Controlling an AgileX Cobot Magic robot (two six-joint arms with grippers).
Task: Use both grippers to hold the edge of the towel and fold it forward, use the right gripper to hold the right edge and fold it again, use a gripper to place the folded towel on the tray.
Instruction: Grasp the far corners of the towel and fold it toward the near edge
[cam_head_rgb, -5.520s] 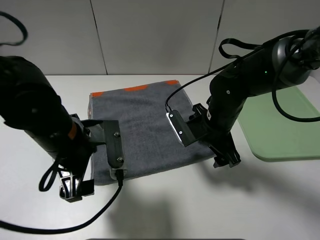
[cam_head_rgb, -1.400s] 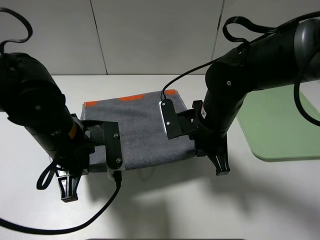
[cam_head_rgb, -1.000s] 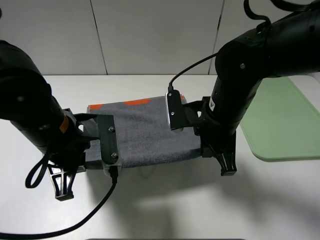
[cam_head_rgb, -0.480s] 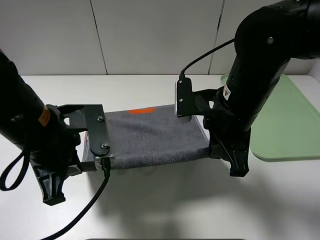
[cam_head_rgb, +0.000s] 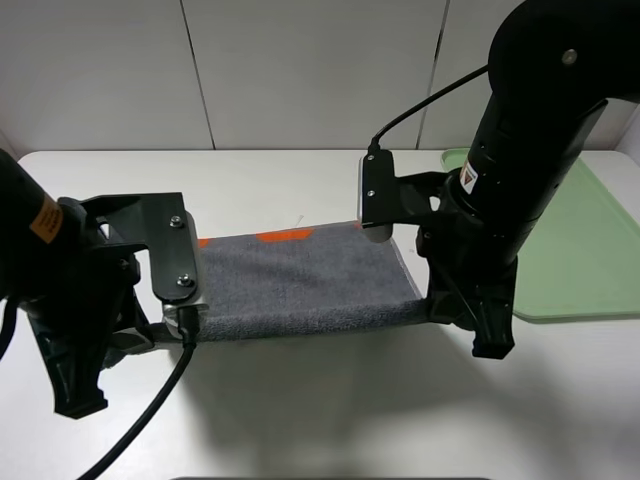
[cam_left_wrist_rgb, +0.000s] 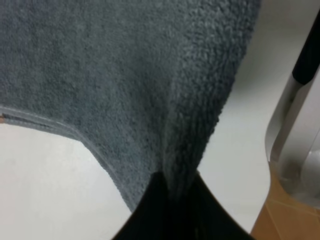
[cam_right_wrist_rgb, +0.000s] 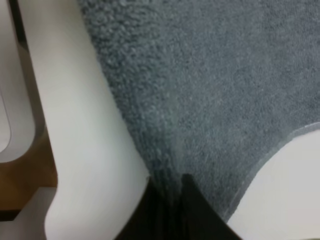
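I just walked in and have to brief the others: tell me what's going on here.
The left hand and the right hand are each shut on a near corner of the grey towel, holding that edge raised above the white table. The border with the orange patches lies farther back. The first fold is under way but not finished. The pale green tray sits off to the right, and the towel is not yet on it.

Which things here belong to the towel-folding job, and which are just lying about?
Job: towel, its near corners pinched by the left gripper and right gripper; tray.
Lying about: nothing seen, just the table underneath.
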